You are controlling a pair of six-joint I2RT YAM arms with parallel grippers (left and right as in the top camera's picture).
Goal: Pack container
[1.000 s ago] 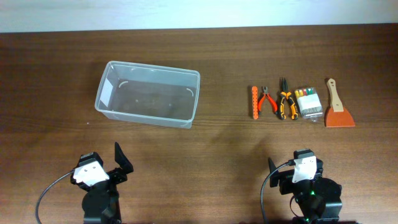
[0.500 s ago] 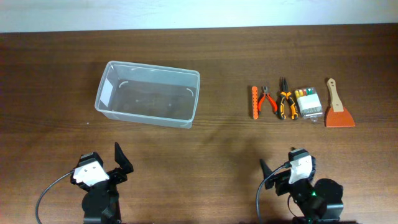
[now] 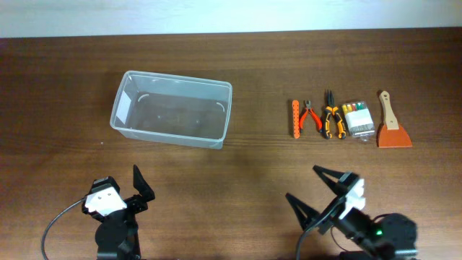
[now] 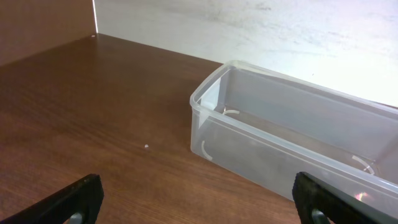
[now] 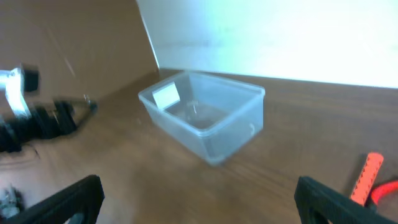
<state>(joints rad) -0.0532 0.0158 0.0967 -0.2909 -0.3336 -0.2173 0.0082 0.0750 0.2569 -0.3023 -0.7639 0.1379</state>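
Observation:
The clear plastic container (image 3: pixel 172 108) stands empty on the brown table at the left; it also shows in the left wrist view (image 4: pixel 292 140) and the right wrist view (image 5: pixel 205 118). To the right lie an orange strip tool (image 3: pixel 296 118), red-handled pliers (image 3: pixel 312 117), orange-and-black pliers (image 3: pixel 332 119), a small box of bits (image 3: pixel 357 118) and an orange scraper (image 3: pixel 392 124). My left gripper (image 3: pixel 126 189) is open and empty near the front edge. My right gripper (image 3: pixel 314 191) is open and empty, raised at the front right, turned toward the container.
The table's back edge meets a white wall (image 3: pixel 231 14). The left arm (image 5: pixel 31 118) shows at the left of the right wrist view. The orange strip tool (image 5: pixel 367 177) shows at that view's right edge.
My right arm has swung leftward and its jaws have stayed wide open. The left arm, the container and the tools have not moved.

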